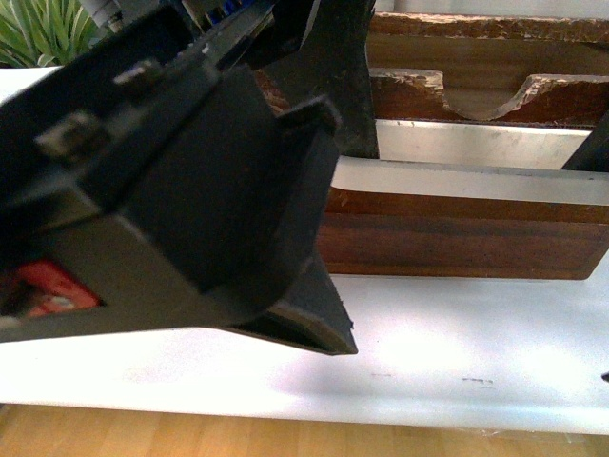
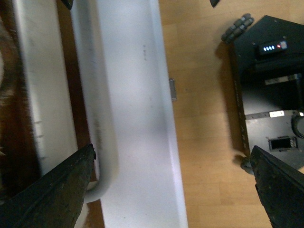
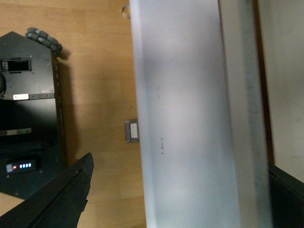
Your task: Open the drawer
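Note:
The drawer is dark brown wood at the back of the white table. Its long white handle runs along the front, and a chipped edge with a half-round notch shows above. My left arm fills the left of the front view. In the left wrist view the left gripper is open and empty; one finger is by the handle's curved end, the other over the floor. The right gripper is open and empty, spanning the table top and the handle.
The table's front edge drops to a wooden floor. The robot's black base stands on the floor close to the table and also shows in the right wrist view. A green plant is at the far left.

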`<state>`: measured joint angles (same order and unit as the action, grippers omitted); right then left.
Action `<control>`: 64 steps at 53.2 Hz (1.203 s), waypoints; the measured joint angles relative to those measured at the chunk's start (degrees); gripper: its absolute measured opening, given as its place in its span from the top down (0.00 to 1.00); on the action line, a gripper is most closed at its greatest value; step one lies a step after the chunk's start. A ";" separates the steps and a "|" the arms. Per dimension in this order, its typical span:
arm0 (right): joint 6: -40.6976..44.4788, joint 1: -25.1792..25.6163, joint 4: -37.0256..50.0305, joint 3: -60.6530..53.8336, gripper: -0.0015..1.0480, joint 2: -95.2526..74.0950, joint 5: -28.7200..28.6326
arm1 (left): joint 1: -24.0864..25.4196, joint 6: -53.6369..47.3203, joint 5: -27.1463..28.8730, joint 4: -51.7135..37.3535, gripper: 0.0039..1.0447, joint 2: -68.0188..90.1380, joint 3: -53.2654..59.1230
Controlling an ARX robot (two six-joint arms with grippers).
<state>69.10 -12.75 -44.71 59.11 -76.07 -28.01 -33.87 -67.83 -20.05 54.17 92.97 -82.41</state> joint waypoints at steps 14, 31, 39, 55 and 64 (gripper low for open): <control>-3.89 3.41 5.66 -0.74 0.09 5.35 -4.50 | 0.68 3.67 -1.20 -9.27 0.06 -4.92 1.55; -23.32 10.25 30.71 -12.79 0.09 19.06 -6.01 | 4.83 16.98 7.56 -39.98 0.06 -19.17 15.85; -36.89 13.29 41.33 -21.79 0.09 28.83 -2.01 | 8.61 26.53 21.86 -60.19 0.06 -28.63 29.35; -55.87 21.75 46.16 -35.34 0.09 45.86 4.39 | 15.78 49.00 39.76 -64.11 0.06 -48.63 51.84; -62.25 27.50 45.11 -43.36 0.09 54.84 6.43 | 15.76 59.34 48.06 -57.29 0.06 -62.05 62.27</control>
<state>6.85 14.74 0.40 15.75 -21.23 -21.58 -18.11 -8.49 28.01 -3.11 30.92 -20.14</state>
